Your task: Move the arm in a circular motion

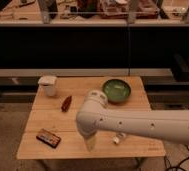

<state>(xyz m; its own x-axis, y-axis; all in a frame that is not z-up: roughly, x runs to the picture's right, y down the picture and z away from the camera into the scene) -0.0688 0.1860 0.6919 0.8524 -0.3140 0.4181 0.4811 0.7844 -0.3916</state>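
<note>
The arm [138,125] is a thick cream-white tube with small dark dots, reaching in from the right edge across the front half of the wooden table [53,117]. Its rounded elbow joint [94,107] sits over the table's middle. From there a short pale tapered tip points down toward the front edge, ending in the gripper [90,144], which hangs well above the wood with nothing visibly in it.
On the table are a white cup [48,85] at the back left, a reddish-brown item [66,103], a green bowl [116,91] at the back right, and a dark flat packet [48,137] at the front left. A small white object [119,138] peeks out below the arm. Dark shelving stands behind.
</note>
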